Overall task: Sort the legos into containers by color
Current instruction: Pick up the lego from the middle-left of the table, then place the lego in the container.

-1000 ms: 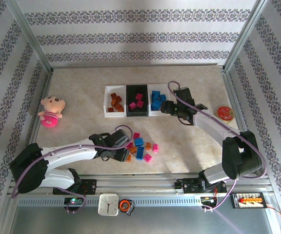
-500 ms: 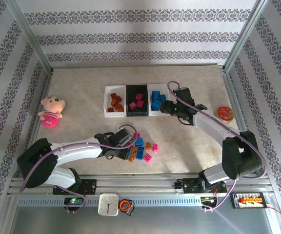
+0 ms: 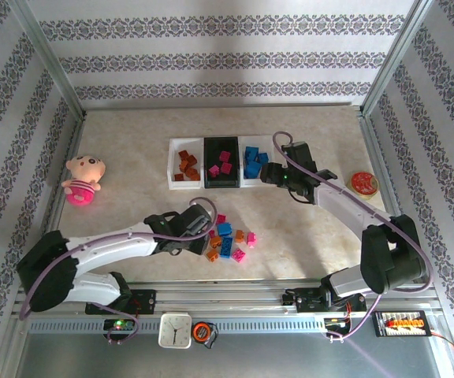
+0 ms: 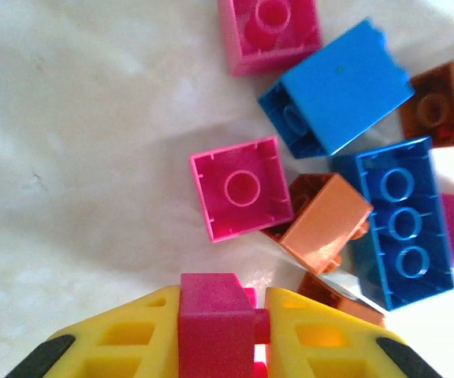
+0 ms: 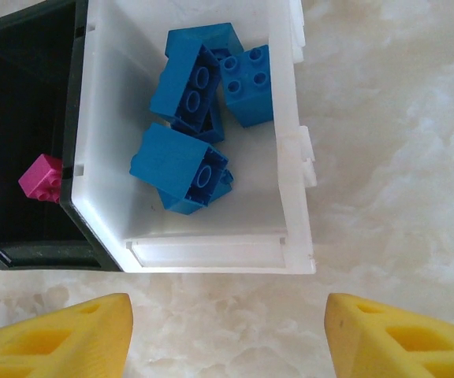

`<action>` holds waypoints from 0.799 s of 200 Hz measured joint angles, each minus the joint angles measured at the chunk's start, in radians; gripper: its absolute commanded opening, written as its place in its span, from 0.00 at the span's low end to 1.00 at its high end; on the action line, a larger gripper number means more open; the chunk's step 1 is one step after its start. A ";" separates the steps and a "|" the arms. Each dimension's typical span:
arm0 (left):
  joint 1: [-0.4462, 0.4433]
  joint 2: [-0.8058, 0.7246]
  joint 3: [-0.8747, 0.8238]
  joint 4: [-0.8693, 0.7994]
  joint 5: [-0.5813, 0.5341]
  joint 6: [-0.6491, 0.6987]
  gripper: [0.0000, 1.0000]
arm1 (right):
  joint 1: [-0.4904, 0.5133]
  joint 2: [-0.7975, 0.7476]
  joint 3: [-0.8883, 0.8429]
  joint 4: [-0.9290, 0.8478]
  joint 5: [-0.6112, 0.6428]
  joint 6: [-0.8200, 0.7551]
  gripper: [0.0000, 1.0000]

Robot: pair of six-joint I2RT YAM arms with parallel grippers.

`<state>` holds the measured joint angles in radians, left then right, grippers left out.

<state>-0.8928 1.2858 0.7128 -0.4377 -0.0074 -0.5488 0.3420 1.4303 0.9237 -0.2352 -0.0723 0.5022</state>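
In the left wrist view my left gripper [image 4: 221,335] is shut on a magenta lego [image 4: 215,319], just above the table. Right ahead of it lies the loose pile: several pink bricks [image 4: 241,189], two blue ones [image 4: 337,87] [image 4: 404,224] and several orange ones [image 4: 325,220]. From above, this gripper [image 3: 204,228] sits at the pile's left edge [image 3: 228,240]. The containers stand in a row: a white tray [image 3: 173,164] with orange-brown bricks, a black one [image 3: 208,179] with pink bricks, a white one [image 5: 290,157] with blue bricks [image 5: 199,165]. My right gripper [image 5: 227,339] hangs open and empty just in front of that blue tray.
A pink plush doll [image 3: 83,179] lies at the far left and a round red tin [image 3: 363,183] at the right. A small clock [image 3: 175,329] and a tape measure [image 3: 205,331] sit on the rail by the arm bases. Patterned walls close in three sides.
My left gripper has closed on the magenta lego at the pile's left edge. The right arm has stayed where it was, still open.
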 measured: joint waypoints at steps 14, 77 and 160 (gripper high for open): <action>0.048 -0.023 0.045 -0.011 0.003 0.010 0.25 | 0.000 -0.018 -0.010 0.002 0.000 0.003 0.66; 0.266 0.271 0.478 0.061 0.029 0.108 0.23 | 0.000 -0.096 -0.106 0.002 0.000 0.023 0.66; 0.352 0.748 0.869 0.068 0.021 0.164 0.48 | 0.050 -0.207 -0.208 -0.008 -0.001 0.022 0.67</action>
<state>-0.5411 2.0342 1.5822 -0.3695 0.0135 -0.3851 0.3920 1.2232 0.7162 -0.2428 -0.0734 0.5243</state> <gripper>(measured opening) 0.407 0.663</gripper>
